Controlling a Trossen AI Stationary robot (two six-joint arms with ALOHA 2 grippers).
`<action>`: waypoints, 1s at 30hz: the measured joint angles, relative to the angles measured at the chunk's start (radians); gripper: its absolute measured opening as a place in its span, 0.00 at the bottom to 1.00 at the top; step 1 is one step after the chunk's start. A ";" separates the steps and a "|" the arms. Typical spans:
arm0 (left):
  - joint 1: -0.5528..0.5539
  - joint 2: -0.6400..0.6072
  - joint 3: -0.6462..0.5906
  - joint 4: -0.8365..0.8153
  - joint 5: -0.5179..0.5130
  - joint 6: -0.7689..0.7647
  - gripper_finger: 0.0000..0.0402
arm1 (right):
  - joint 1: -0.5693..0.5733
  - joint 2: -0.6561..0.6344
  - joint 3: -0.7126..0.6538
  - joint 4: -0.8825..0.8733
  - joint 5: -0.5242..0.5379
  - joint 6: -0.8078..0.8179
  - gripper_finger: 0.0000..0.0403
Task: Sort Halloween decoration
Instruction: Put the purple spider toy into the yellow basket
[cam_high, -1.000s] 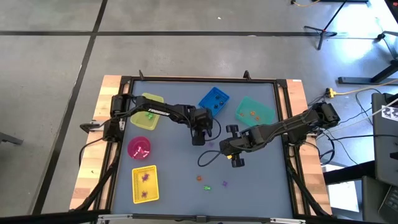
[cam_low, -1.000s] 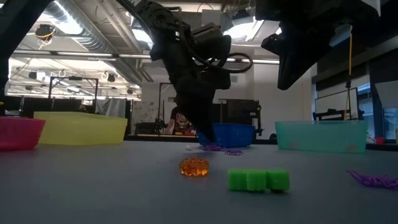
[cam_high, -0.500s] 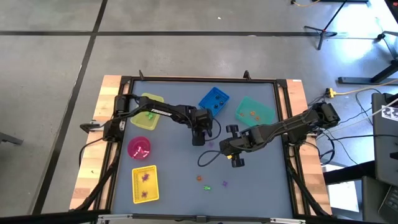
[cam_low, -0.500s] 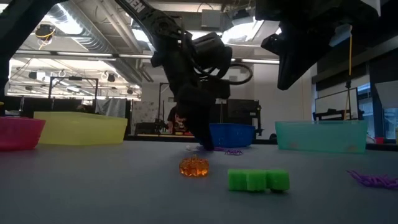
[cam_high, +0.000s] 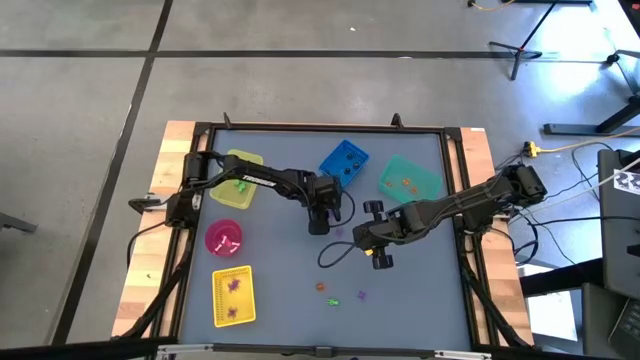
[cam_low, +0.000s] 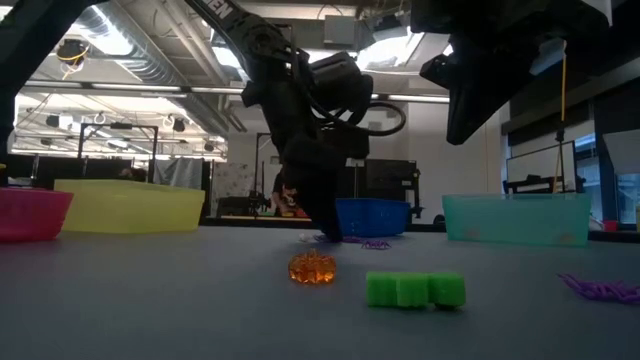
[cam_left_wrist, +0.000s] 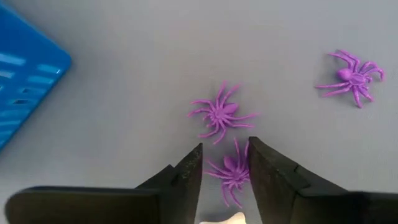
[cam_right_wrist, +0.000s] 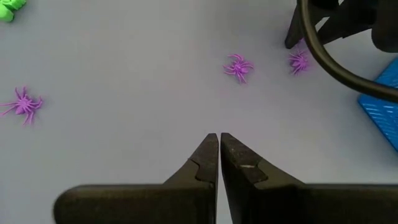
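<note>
Three purple spiders lie on the grey table near the blue bin (cam_high: 343, 162). My left gripper (cam_left_wrist: 225, 149) points steeply down at the table with its fingers close on either side of one spider (cam_left_wrist: 231, 173). A second spider (cam_left_wrist: 219, 114) lies just beyond it and a third (cam_left_wrist: 351, 78) lies farther off. My right gripper (cam_right_wrist: 219, 135) hangs shut above the table's middle (cam_high: 380, 262), holding nothing. An orange trinket (cam_low: 312, 268), a green one (cam_low: 415, 289) and another purple spider (cam_low: 600, 288) lie nearer the front edge. My left gripper comes at the spider from above, one finger (cam_left_wrist: 186, 171) on each side of its body. The spider lies flat on the table. Its legs (cam_left_wrist: 214, 169) reach out to the fingers, but I cannot tell whether they touch.
A yellow bowl (cam_high: 236, 180), a pink bowl (cam_high: 223, 238) and a yellow tray (cam_high: 233, 296) stand along the left side. The teal bin (cam_high: 409, 178) is at the far right. A loose cable loop (cam_high: 335, 255) hangs between the arms.
My left gripper has come down a little onto the table top at the purple spiders. The right arm and the trinkets have kept still.
</note>
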 joint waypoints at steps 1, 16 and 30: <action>0.000 0.000 0.000 -0.001 -0.001 0.000 0.26 | 0.000 0.000 0.000 0.000 0.000 0.000 0.04; -0.009 0.000 -0.001 -0.002 0.001 -0.005 0.18 | 0.000 0.000 0.000 0.000 0.000 0.000 0.04; -0.032 0.000 -0.001 -0.002 0.001 -0.005 0.12 | 0.000 0.000 0.000 0.000 -0.003 0.000 0.04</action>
